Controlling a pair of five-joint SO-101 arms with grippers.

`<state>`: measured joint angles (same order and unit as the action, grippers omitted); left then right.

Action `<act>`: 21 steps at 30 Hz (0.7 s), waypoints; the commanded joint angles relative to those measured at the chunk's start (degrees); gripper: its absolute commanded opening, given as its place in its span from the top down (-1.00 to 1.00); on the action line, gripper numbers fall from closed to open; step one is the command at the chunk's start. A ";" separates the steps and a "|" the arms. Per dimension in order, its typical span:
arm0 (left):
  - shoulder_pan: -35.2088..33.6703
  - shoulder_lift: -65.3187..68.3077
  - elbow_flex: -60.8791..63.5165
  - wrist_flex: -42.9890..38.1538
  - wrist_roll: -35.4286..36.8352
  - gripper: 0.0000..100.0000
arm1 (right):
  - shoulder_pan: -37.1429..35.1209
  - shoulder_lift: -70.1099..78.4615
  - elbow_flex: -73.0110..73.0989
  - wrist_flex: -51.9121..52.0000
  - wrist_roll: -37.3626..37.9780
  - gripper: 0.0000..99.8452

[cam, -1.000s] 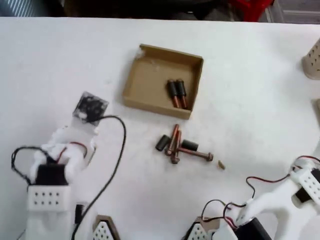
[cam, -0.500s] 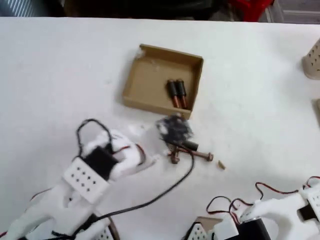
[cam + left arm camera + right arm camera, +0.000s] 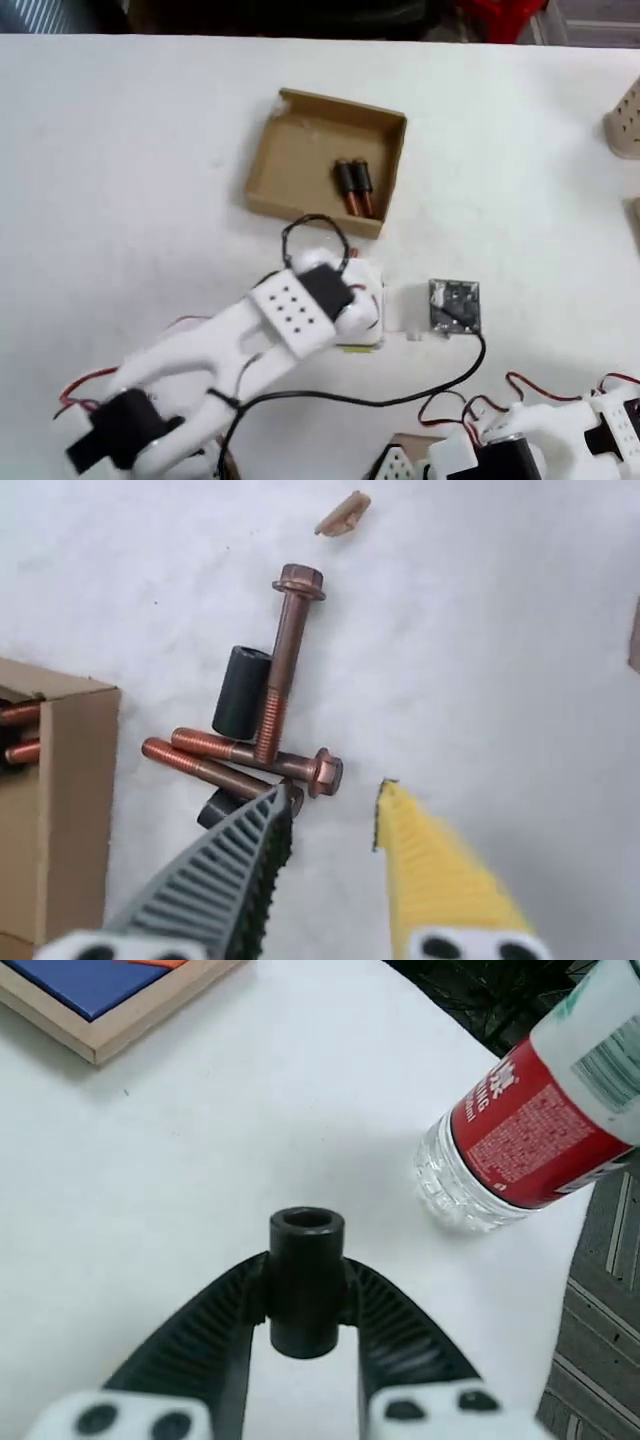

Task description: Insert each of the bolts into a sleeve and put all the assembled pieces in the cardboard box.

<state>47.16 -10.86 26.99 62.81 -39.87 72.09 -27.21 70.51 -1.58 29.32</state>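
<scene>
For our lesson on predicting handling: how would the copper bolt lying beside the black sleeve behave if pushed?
The copper bolt looks like solid metal, so it is probably stiff and heavy for its size. Its round shank may roll, arcing around the flanged head. It crosses a second bolt, so it might pivot.

The white desk [image 3: 120,150] carries an open cardboard box [image 3: 345,108]. Just beside it lie three copper bolts [image 3: 287,640], crossed, two black sleeves [image 3: 241,692] and a tan scrap [image 3: 343,513].
</scene>
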 commanded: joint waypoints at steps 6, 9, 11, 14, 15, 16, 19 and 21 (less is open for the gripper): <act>0.84 15.08 -16.97 0.88 -6.42 0.62 | 0.31 -0.31 -0.53 -1.27 0.00 0.97; 0.84 20.44 -21.36 0.88 -6.51 0.62 | 0.40 -0.31 -0.53 -1.36 0.00 0.97; 0.92 23.96 -23.91 0.88 -6.51 0.62 | 0.40 -0.31 -0.53 -1.36 0.00 0.97; 1.54 28.79 -27.96 0.88 -6.07 0.62 | 0.40 -0.31 -0.44 -1.27 0.00 0.97; 1.63 30.37 -29.19 0.88 -6.07 0.63 | 0.40 -0.31 -0.44 -1.27 0.00 0.97; 1.80 32.04 -30.24 0.88 -6.07 0.64 | 0.40 -0.31 -0.44 -1.19 0.00 0.97; 1.71 36.88 -33.23 0.88 -6.07 0.65 | 0.40 -0.31 -0.44 -1.19 0.00 0.97; 1.63 39.25 -34.90 1.05 -6.07 0.65 | 0.40 -0.31 0.18 -1.36 0.00 0.97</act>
<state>47.87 25.71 -2.55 63.52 -45.85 72.09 -27.21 70.77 -1.58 29.32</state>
